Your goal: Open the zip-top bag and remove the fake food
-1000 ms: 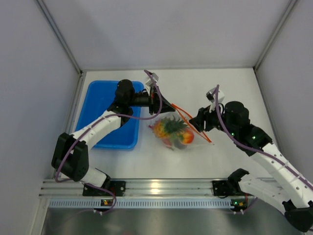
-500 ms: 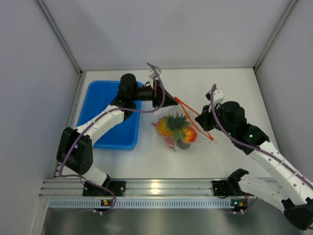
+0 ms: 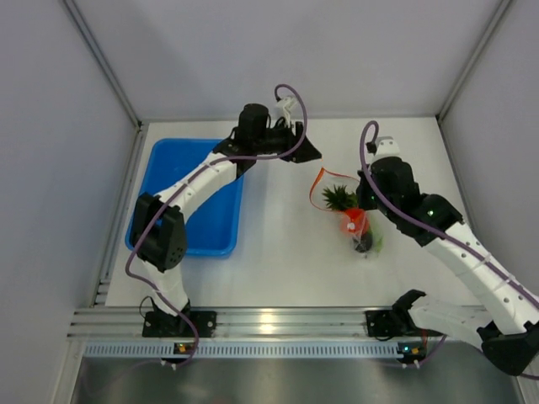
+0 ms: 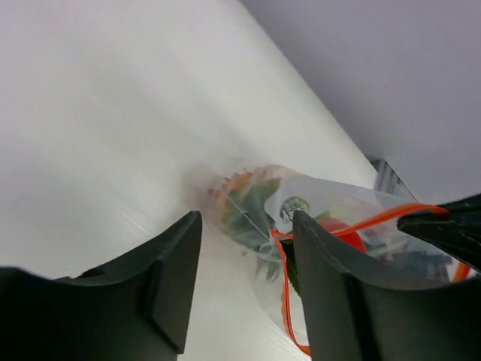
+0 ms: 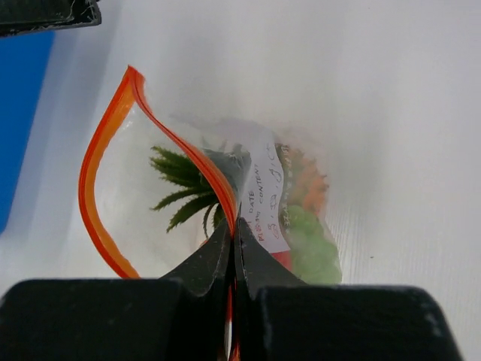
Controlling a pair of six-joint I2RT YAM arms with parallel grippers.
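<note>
The zip-top bag (image 3: pixel 345 210) hangs from your right tool, right of centre in the top view. Its mouth is open. In the right wrist view the orange zip strip (image 5: pixel 105 165) curves out into a wide loop with clear space inside it, so I judge the opening step done.

Your right tool (image 5: pixel 234 226) is closed tight on the near lip of that strip, pinching the bag itself and none of the contents. Your left tool (image 4: pixel 244 229), at upper centre of the top view, has its jaws partly apart with nothing between them, and it sits clear of the bag's far lip.

The removal is all ahead of you. The fake food (image 3: pixel 354 224) is all inside the bag: a green leafy piece (image 5: pixel 184 184) sits near the mouth, with red and orange pieces and something dark deeper in. Nothing lies loose on the bench or in the blue tray (image 3: pixel 181 181) at the left.

The crinkled plastic and a white label (image 5: pixel 267 199) hide the deeper pieces, so you can't count them. The right tool's fingers also cover the stretch of strip they grip.
</note>
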